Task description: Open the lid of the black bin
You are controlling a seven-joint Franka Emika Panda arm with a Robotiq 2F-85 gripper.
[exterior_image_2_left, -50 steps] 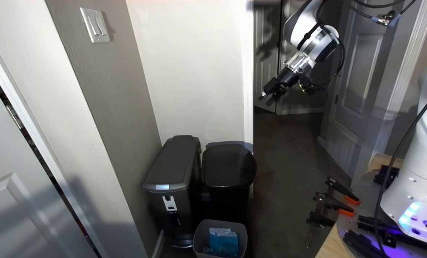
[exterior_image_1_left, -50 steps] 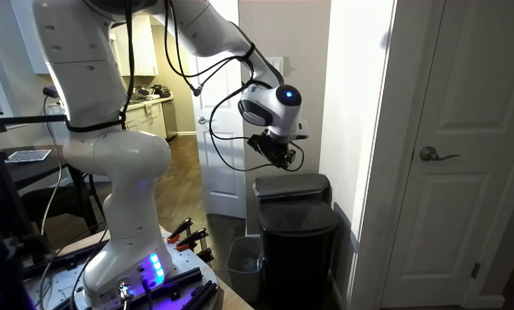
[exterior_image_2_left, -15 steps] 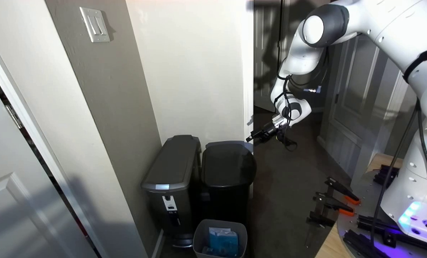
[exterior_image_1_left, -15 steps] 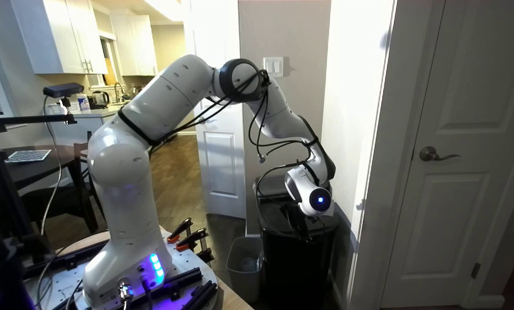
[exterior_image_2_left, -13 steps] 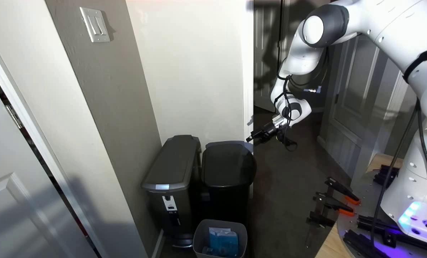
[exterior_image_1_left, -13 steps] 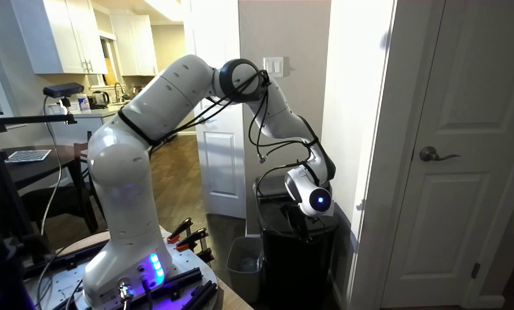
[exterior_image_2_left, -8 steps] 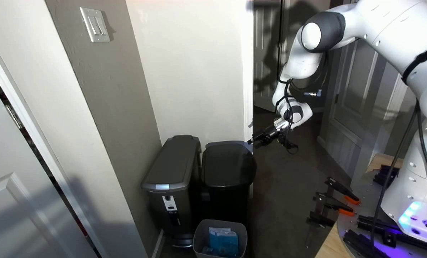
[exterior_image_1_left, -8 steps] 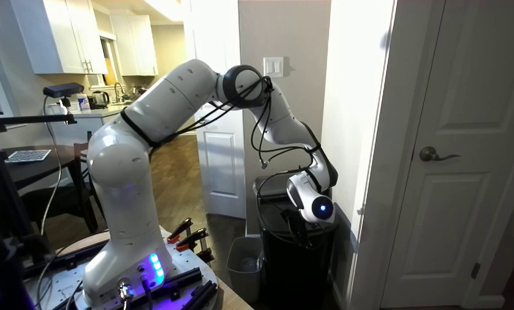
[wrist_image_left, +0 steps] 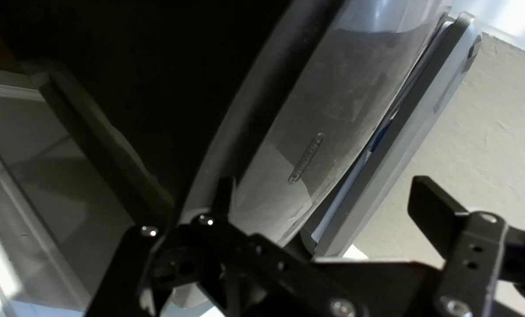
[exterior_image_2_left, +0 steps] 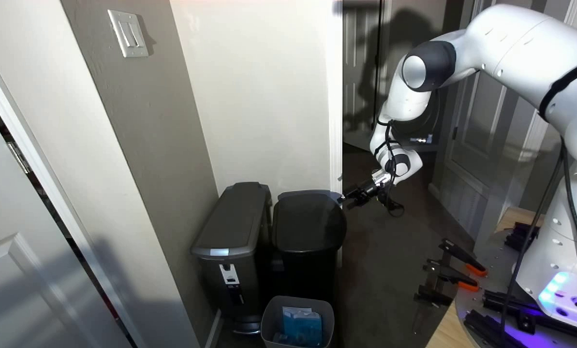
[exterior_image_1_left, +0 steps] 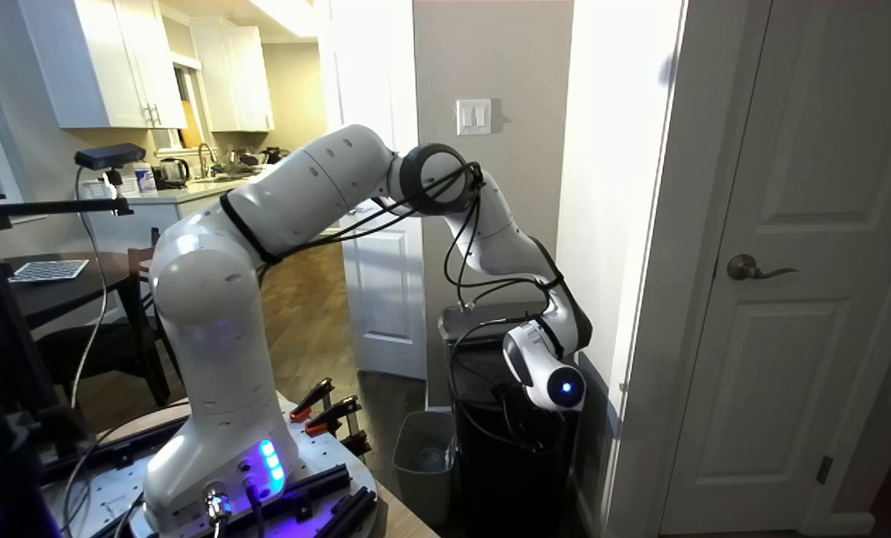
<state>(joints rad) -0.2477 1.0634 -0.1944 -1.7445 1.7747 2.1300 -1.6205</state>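
The black bin stands upright, with its dark lid lying flat and shut on top. In an exterior view, part of the lid is behind my arm and cables. My gripper is at the lid's edge, on the side facing the dark hallway, tilted down, with nothing between its fingers. In the wrist view, the open gripper has one finger overlapping the lid's rim and the other in front of the wall. The lid shows an embossed mark. I cannot tell whether a finger touches it.
A dark grey step bin stands close beside the black bin, against the wall. A small grey wastebasket with a blue packet stands in front. Clamps with orange tips stick out from the robot's table.
My arm has swung from high up to beside the black bin. Over the last half second the gripper has lowered further towards the lid's edge. The lid has not moved.
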